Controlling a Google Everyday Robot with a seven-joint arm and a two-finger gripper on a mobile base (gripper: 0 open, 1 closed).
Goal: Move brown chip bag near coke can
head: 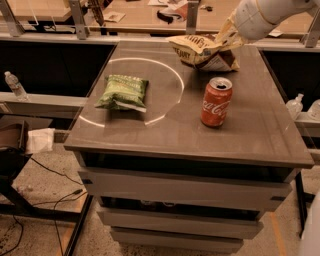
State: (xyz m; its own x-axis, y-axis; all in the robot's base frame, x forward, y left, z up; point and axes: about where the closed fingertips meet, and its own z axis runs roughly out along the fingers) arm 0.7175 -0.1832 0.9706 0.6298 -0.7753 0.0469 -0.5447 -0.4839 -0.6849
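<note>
The brown chip bag (200, 51), dark brown with a cream-yellow end and dark lettering, is at the far middle of the table. My gripper (226, 36) comes in from the upper right and is shut on the bag's right end, holding that end raised. The bag's cream end points left. The coke can (216, 102), red with white script and a silver top, stands upright on the table nearer the front, a short way in front of the bag and apart from it.
A green chip bag (122, 92) lies on the left part of the grey table (260, 135). A water bottle (15, 85) stands on a ledge at left and another bottle (295, 105) at right. A cluttered wooden desk (145, 15) lies behind.
</note>
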